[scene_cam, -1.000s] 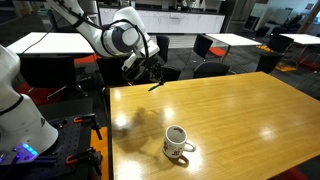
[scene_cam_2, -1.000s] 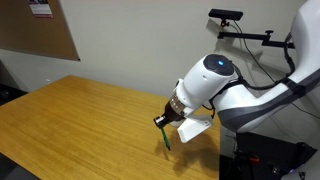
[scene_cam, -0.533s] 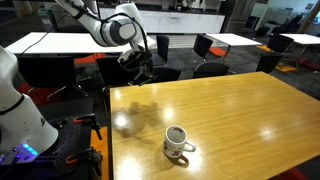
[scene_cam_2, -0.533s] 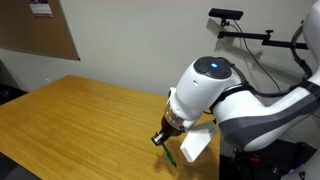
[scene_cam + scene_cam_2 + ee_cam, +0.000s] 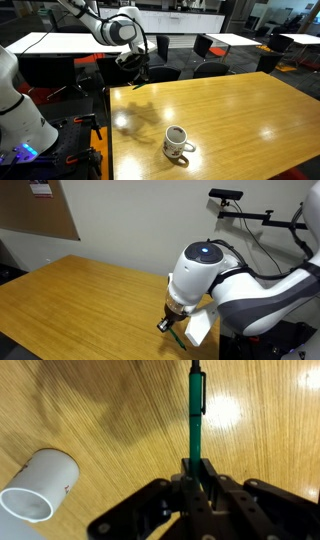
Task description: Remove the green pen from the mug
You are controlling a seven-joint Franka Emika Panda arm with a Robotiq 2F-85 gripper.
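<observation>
Hand first: clamped snug on the pen, fingers pressed in on both sides of one end. In the wrist view, just a green stick poking straight out from between them, clip up at the far end, wood grain underneath. Same grip from an exterior view, with the pen slanting down out of it toward the tabletop. Can't tell from there whether the tip touches the wood or only hangs close.

So, pen out of the mug and up in the hand, over by the far corner of the tabletop. Just a small streak in that view, the pen itself, below the hand hanging dark above the edge. Mug well apart from it, sitting upright near the front edge, white outside, dark inside, handle turned to the right.

Also the white mug at the lower left of the wrist view, open end facing the lens. A different white thing right beside the hand in an exterior view, but no idea what it is.

Around the edges: black chairs behind the tabletop, a corkboard on the wall, a camera on a stand up top.
</observation>
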